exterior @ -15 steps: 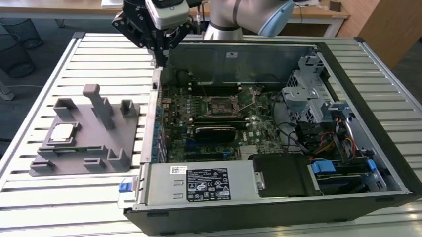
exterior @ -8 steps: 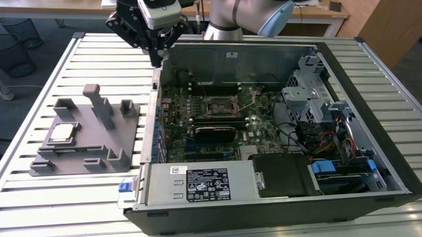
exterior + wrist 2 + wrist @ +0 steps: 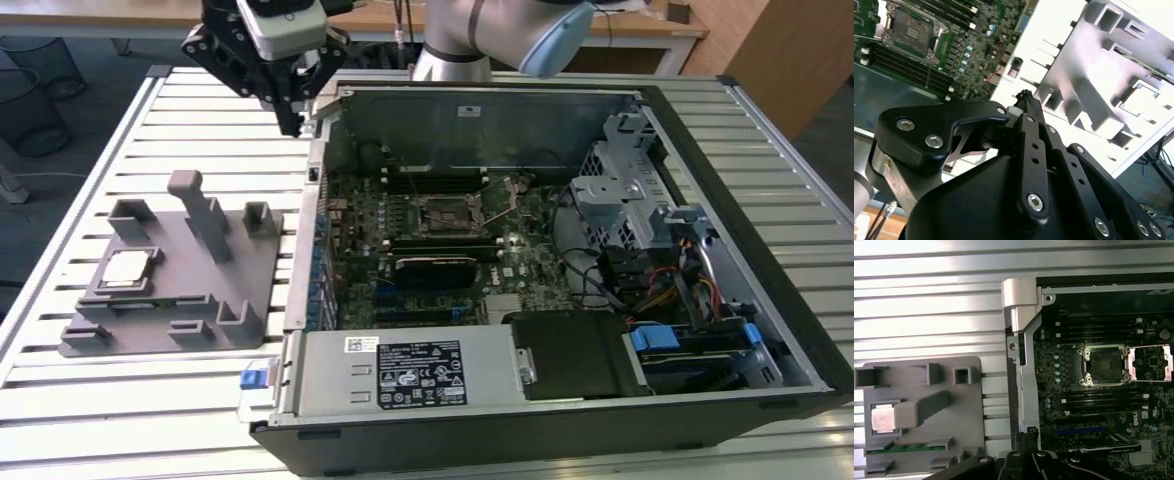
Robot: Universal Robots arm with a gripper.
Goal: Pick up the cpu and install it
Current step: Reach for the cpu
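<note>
Fixture block [image 3: 200,312] set on slatted table [image 3: 187,108], at exterior view's left of open computer case [image 3: 534,442]. Cpu [image 3: 130,268] seated in recess on fixture block, toward block's left edge in exterior view. Motherboard [image 3: 358,215] laid on case floor; socket [image 3: 445,213] placed near board's middle. Power supply [image 3: 407,372] mounted along case's near wall; drive cage [image 3: 627,190] at exterior view's right. Gripper [image 3: 291,126] held above case's far left corner, well apart from cpu.

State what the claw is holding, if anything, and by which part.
Nothing: the claw is empty, and the cpu lies in the grey fixture.
</note>
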